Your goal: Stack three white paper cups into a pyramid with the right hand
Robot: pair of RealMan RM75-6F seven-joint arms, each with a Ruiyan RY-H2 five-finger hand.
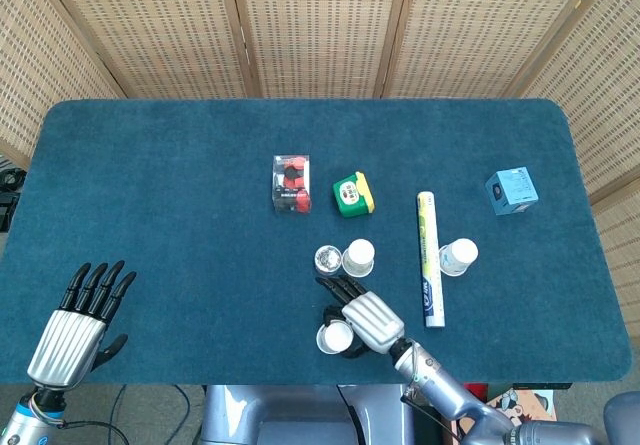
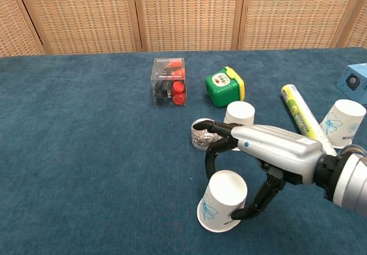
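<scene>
Now tilted, upside-down white paper cup [image 2: 222, 209] shows blue print.

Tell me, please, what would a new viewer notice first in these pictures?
First the right hand at the table's near edge, its fingers and thumb around an upturned cup that leans a little. Beyond it lie a second cup and a small round tin, with a third cup off to the right past a long tube. The left hand rests open at the near left corner.

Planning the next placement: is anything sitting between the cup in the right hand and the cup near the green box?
The right hand holds the near cup. The small round tin sits just left of the direct line to the middle cup, beside it; nothing else intervenes.
</scene>
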